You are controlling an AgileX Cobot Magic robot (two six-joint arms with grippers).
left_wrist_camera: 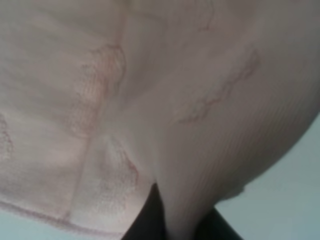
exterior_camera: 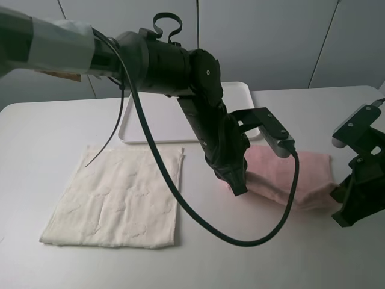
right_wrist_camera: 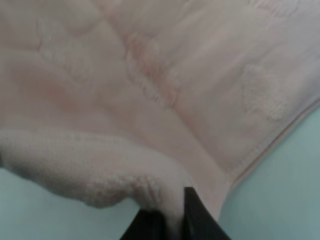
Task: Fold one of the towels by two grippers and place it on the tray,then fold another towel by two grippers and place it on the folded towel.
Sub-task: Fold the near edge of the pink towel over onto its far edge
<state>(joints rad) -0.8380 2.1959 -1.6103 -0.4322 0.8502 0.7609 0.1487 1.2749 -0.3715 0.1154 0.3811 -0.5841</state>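
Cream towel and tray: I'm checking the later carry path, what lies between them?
Only bare table, crossed above by the left arm's black cables, in the exterior high view.

Flat white matte worktop (exterior_camera: 252, 265) spans the foreground; pale grey wall panels (exterior_camera: 271, 36) with vertical seams stand behind.

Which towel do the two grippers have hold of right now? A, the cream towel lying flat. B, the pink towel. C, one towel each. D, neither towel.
B: each wrist view shows pink cloth pinched between dark fingers, so the left gripper and the right gripper both hold the pink towel, while the cream towel lies flat and untouched.
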